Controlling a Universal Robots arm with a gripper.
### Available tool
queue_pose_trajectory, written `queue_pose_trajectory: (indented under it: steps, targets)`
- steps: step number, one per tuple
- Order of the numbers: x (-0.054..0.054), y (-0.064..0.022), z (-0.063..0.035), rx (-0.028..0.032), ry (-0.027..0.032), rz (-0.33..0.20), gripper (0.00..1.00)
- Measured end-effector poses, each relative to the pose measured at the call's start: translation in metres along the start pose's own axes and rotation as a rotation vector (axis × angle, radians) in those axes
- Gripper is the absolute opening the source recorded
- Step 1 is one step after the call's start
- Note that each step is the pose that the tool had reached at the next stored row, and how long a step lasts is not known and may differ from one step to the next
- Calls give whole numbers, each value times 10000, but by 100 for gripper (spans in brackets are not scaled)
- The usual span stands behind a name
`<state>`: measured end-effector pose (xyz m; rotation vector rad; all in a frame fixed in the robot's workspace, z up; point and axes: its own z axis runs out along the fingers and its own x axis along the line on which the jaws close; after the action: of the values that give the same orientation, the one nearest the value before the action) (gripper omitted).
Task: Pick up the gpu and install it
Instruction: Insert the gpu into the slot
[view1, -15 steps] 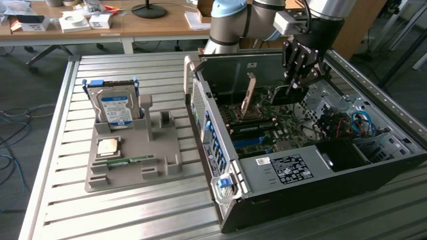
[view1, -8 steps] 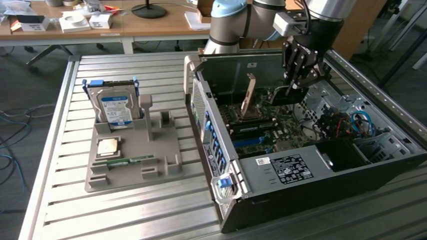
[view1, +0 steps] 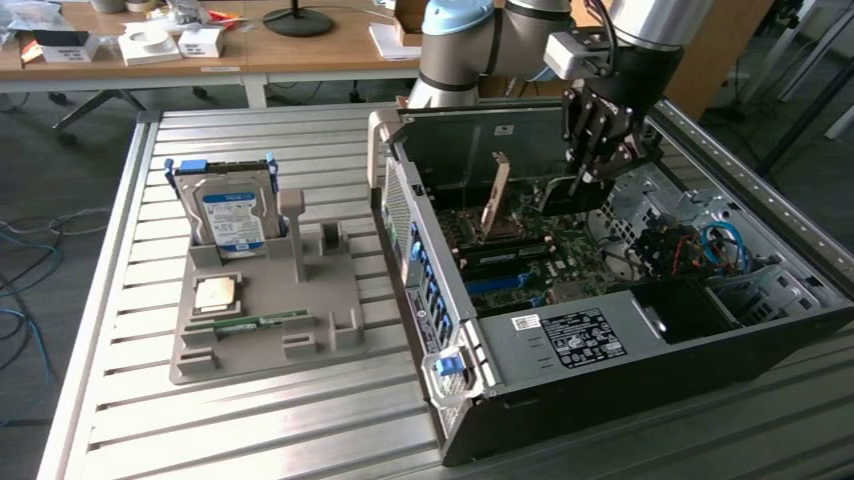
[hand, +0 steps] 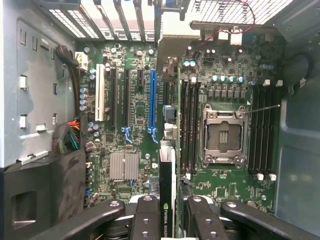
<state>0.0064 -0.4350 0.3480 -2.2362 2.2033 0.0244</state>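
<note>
Black gpu (hand: 167, 175) with white lettering, green motherboard (hand: 220, 190) with one blue slot (hand: 152, 100), grey tray (view1: 260, 290), black gripper (hand: 171, 202).

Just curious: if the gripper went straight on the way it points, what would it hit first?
The motherboard, probably beside the blue slot. The gpu clamped in the gripper leads, so the card would touch first; depth is unclear.

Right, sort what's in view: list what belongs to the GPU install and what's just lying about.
For the job:
- gpu, clamped in the gripper
- open computer case
- motherboard with its blue slot

Lying about:
- hard drive
- memory stick
- square chip
- the grey tray they sit on
</note>
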Motion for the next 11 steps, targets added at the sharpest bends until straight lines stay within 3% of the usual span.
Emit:
queue_pose_trajectory:
  steps: [11]
  targets:
    - [0, 0, 20, 1, -1, 0, 26]
